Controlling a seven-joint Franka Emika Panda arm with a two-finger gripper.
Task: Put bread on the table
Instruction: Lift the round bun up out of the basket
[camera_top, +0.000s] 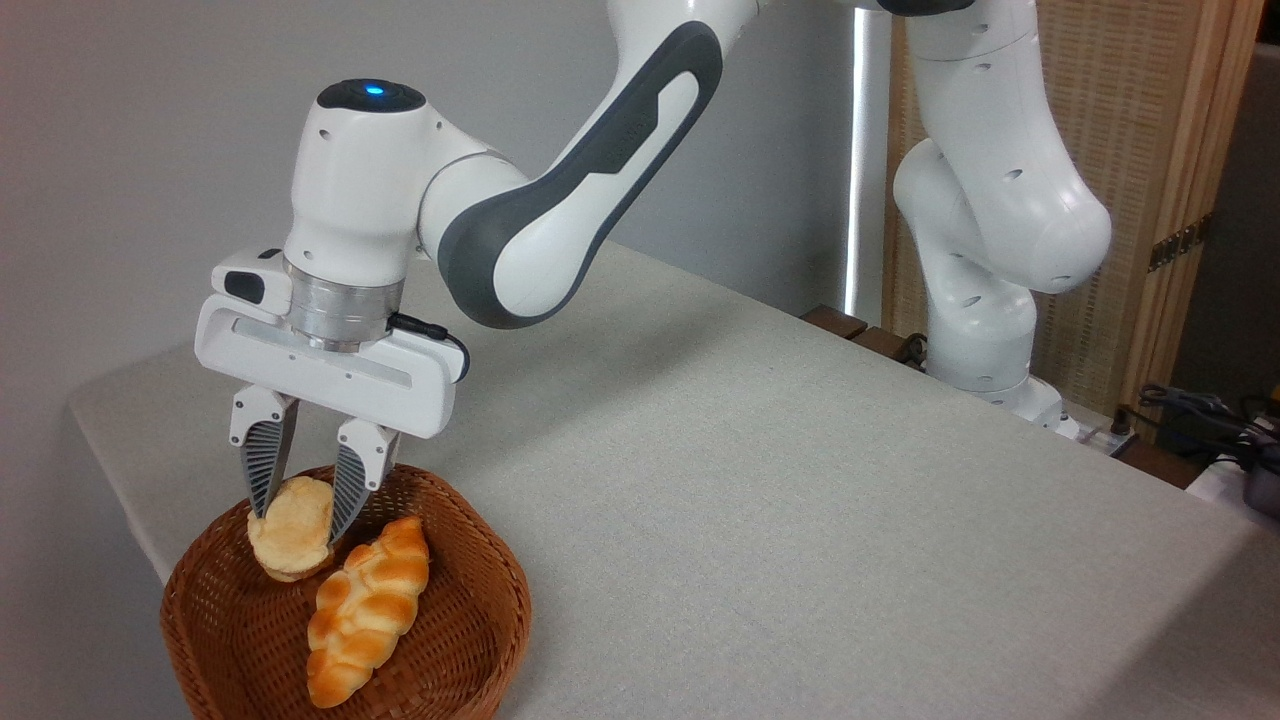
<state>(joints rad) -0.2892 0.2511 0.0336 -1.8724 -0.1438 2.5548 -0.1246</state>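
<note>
Over the basket (215, 630) at the near left corner of the counter (800, 520), I have the fingers (298, 495) partly closed on the bread (292, 528), one ribbed dark pad on each side of it. The bun is tilted inside the basket's back left part, just beside the braided loaf (365, 608); I can't tell whether it clears the weave. It looks light, with a matte, crackled, pale crust, probably a little springy, so I judge a gentle squeeze across its rounded flanks holds best. The loaf is glossy and knobbly. The basket is stiff brown wicker, and the counter cloth to its right is a flat, woven grey-beige.
</note>
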